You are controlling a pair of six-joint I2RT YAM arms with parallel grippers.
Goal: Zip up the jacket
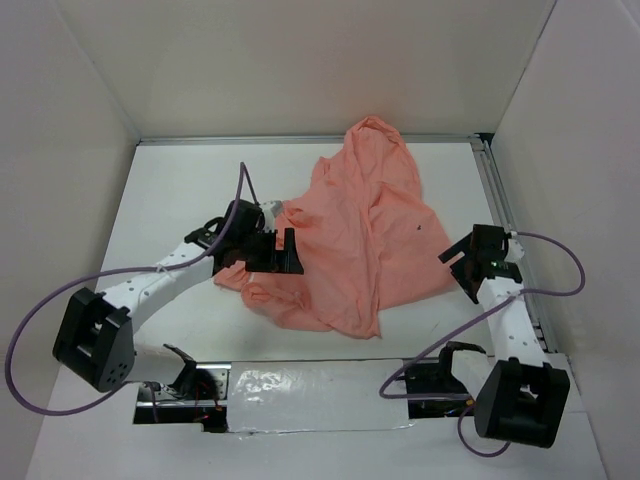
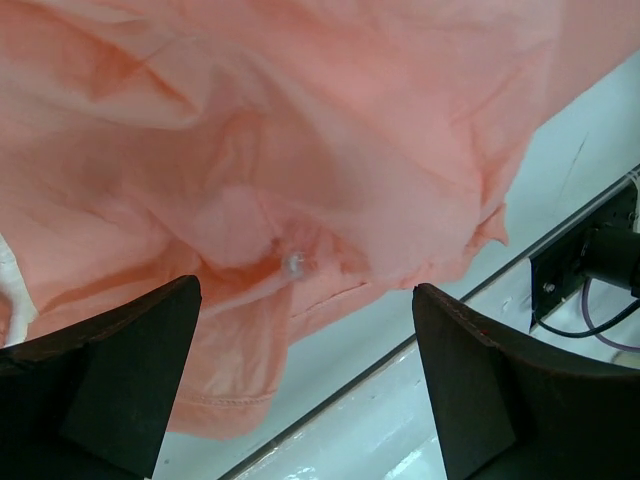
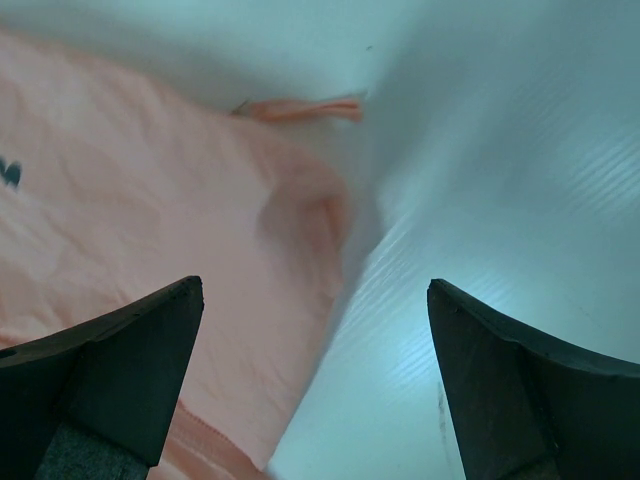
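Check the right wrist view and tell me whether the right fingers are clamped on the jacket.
No, the right fingers stand wide apart over the jacket and the table, with nothing pinched between them.

The middle of the counter (image 1: 170,190) was taken up by the crumpled jacket (image 1: 365,240), which was spread from the far wall toward the near edge. Bare counter was left on the far left and along a narrower strip to the right of the cloth, bounded there by a metal rail (image 1: 497,200). The space was closed on three sides by white walls (image 1: 300,60). The left gripper (image 1: 272,252) was seen over the jacket's left edge, jaws spread wide with nothing between them. The right gripper (image 1: 468,262) was held just beside the right hem, jaws likewise spread. Beside both arms, room was narrowed by looping purple cables (image 1: 20,350).
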